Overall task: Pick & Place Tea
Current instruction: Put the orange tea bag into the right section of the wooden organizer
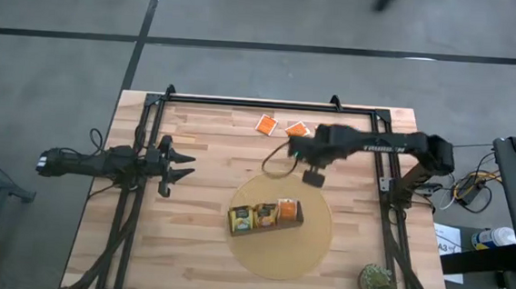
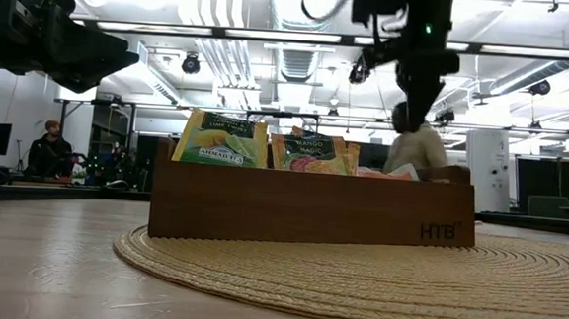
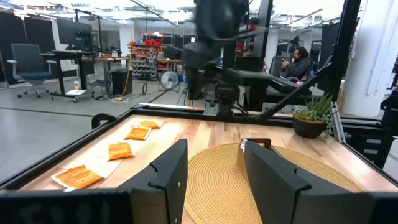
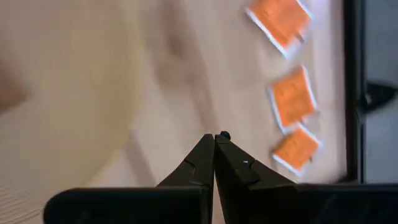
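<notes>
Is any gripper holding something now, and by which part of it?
Nothing is held. The right gripper has shut, empty jaws; the left gripper waits open and empty.

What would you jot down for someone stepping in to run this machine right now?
Left gripper: open, empty, waiting at the table's left side.
Right gripper: shut, empty, raised between the round mat and the loose sachets.
Wooden tray sits on the mat; all three compartments already hold tea sachets.
Left to do: four orange sachets still lie flat near the table's far edge, awaiting pickup.
</notes>
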Tool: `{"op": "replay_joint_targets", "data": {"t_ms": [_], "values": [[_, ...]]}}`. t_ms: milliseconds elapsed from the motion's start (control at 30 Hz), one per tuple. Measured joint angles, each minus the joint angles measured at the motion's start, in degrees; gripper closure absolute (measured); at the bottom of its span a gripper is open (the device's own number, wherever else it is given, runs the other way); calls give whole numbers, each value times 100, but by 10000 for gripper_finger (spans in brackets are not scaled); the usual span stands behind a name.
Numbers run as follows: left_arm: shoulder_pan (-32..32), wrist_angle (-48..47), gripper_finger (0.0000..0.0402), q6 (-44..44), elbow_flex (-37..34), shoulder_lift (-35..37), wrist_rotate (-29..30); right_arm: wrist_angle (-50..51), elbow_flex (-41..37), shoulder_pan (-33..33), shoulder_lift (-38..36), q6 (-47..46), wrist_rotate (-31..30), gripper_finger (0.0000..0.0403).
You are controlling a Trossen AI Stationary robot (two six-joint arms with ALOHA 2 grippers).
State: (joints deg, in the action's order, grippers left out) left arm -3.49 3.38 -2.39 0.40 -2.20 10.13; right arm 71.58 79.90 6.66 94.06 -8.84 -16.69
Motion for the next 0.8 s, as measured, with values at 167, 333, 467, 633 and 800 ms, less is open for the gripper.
{"op": "replay_joint_targets", "data": {"t_ms": [167,333,467,633,800], "values": [[0,0,248,-2,0,0,1,-215,-583,983,-481,24,25,394],[0,-2,248,-1,0,0,0,-325,-1031,1838,-657,443,611,392],[1,0,248,-1,0,1,1,-331,-1210,2312,-645,768,623,368],[2,-2,248,-2,-2,0,0,-381,-1392,2798,-520,922,623,312],[0,-2,248,-2,0,0,0,-1021,-1664,3105,-367,1015,614,247]]}}
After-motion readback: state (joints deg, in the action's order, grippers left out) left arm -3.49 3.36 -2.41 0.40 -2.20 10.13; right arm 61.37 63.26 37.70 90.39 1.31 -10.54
